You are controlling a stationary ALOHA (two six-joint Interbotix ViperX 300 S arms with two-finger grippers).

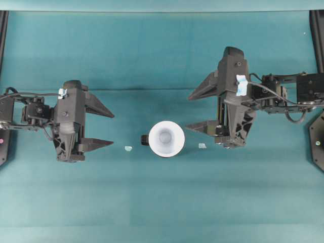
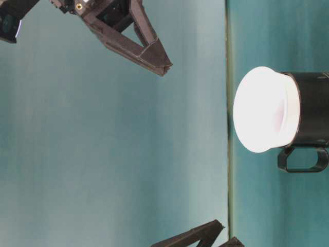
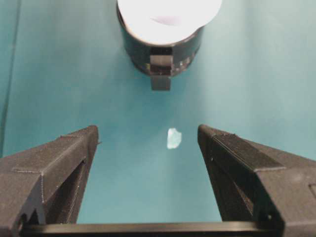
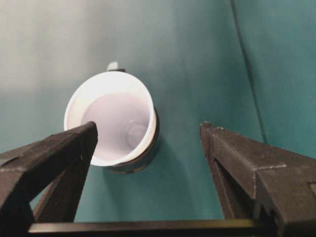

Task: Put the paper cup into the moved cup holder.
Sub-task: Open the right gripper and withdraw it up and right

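Cup [image 1: 166, 138]: you see it white, mouth up, seated in the holder near the middle of the bench, a little toward the near edge in the overhead view. Its wide rim overhangs the holder all round.
Holder [image 1: 145, 139]: from overhead you get only its small black handle, poking out on the left-arm side of the cup. The table-level view [image 2: 311, 116] gives you the glossy black wall under the rim and the looped handle. That picture lies turned on its side.
Left gripper [image 1: 99, 126]: your left tool stands spread wide and holds nothing. It is apart from the cup, on the handle side, with its tips toward the middle of the bench.
Right gripper [image 1: 202, 110]: spread wide too, and nothing between its fingers. One fingertip [image 1: 191, 126] lies near the cup's rim; you cannot tell from overhead whether there is height between them.
Left wrist view: it faces the holder [image 3: 161, 47] handle-on, with the cup's rim [image 3: 169, 14] cut off at the top edge. Both fingers frame cloth with a pale scrap of tape on it.
Right wrist view: it looks down into the cup [image 4: 114, 117], and here too you see its inner wall and small round base. Only a thin dark band of the holder [image 4: 154, 132] shows below the rim.
Tape bits: one pale scrap [image 1: 128, 148] lies between the left gripper and the handle, and the left wrist view shows it too [image 3: 173, 138]. A second scrap [image 1: 202, 146] lies on the right-arm side of the cup, visible overhead only.
Bench [image 1: 162, 202]: covered with teal cloth.
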